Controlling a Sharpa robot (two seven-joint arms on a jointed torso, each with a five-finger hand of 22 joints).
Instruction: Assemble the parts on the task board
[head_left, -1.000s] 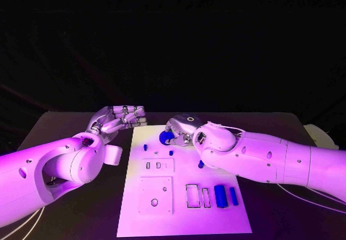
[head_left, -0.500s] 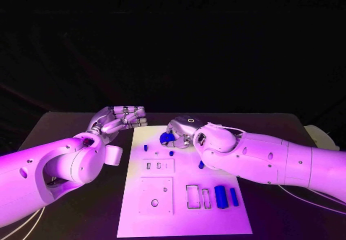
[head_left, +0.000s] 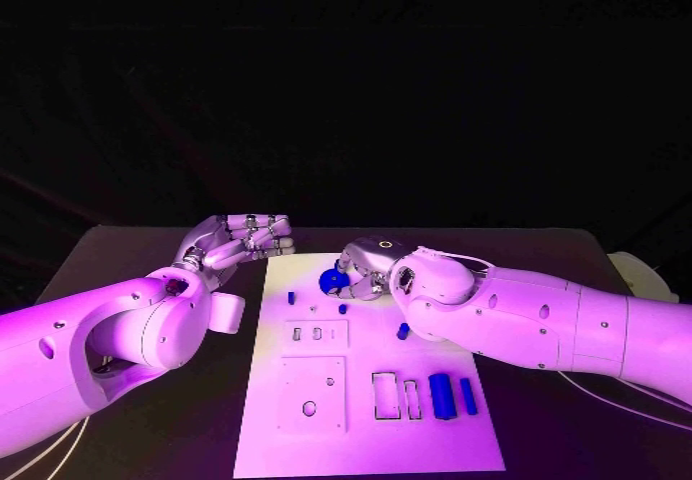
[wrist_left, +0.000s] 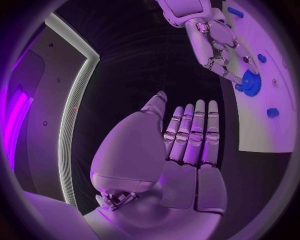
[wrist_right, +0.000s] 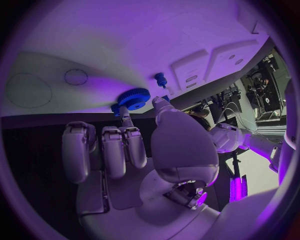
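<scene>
Gear (head_left: 333, 279) sits at far end of task board (head_left: 368, 440), pinched by your right robot hand (head_left: 369, 262). Looks light, stiff plastic, toothed rim, so grip rim, keep it level. Left robot hand (head_left: 238, 240) empty, fingers straight, beside board over counter (head_left: 144, 250).

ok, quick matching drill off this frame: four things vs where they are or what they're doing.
1. blue gear
2. left hand
3. two blue blocks
4. right hand

a. beside the board's far left corner, holding nothing
b. lying near the board's right edge
c. pinching a part
d. between fingertips, at the board's far end

Pairs: 1-d, 2-a, 3-b, 4-c
</scene>
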